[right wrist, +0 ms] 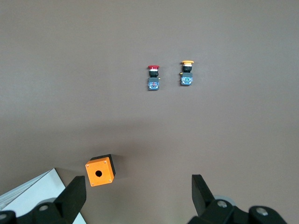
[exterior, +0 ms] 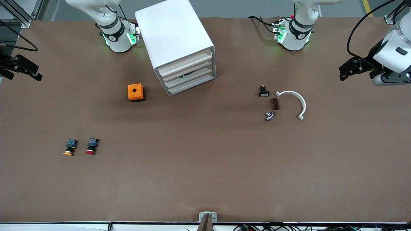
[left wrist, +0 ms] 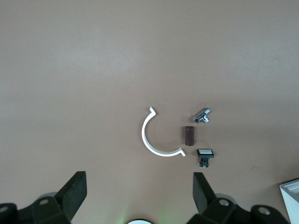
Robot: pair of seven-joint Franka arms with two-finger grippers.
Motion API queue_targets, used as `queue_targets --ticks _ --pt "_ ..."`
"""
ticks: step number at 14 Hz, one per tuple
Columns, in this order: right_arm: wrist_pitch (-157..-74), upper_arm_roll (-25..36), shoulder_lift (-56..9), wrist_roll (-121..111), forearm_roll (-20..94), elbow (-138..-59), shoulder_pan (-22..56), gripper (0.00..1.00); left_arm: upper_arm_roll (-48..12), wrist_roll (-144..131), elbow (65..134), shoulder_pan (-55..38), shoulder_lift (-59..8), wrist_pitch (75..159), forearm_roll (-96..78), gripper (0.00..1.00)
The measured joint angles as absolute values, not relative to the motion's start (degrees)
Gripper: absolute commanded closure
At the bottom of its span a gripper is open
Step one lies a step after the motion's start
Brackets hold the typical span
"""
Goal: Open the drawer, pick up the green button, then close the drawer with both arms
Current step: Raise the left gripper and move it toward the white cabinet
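The white cabinet (exterior: 175,38) stands between the two arm bases, and a corner of it shows in the right wrist view (right wrist: 35,193). Its three alike drawer fronts (exterior: 189,73) all sit pushed in. A dark shape shows in a gap between the fronts; I cannot tell what it is. The green-capped button is hidden. My left gripper (exterior: 344,73) hangs open and empty over the table at the left arm's end, its fingers (left wrist: 74,191) wide apart. My right gripper (exterior: 33,72) hangs open and empty over the right arm's end, its fingers (right wrist: 202,193) wide apart.
A small orange box with a round hole (exterior: 135,92) sits beside the cabinet. An orange-capped button (exterior: 69,148) and a red-capped button (exterior: 91,146) lie nearer the front camera. Toward the left arm's end lie a white curved piece (exterior: 302,99), a brown block (exterior: 275,103), a small black part (exterior: 263,91) and a metal part (exterior: 269,115).
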State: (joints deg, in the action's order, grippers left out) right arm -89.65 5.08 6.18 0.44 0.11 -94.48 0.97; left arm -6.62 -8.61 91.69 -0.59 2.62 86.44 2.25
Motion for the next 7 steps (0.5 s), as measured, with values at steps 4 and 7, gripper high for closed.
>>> queue_targets --ticks 4,7 --pt "-89.4 5.1 6.2 0.4 0.1 -94.5 1.0 0.0 -6.6 -8.6 91.7 -0.6 2.5 86.4 2.2 0.0" --pt "-89.1 5.1 6.2 0.4 0.6 -94.5 1.0 0.0 -6.7 -8.6 90.1 -0.7 0.0 86.5 2.2 0.0"
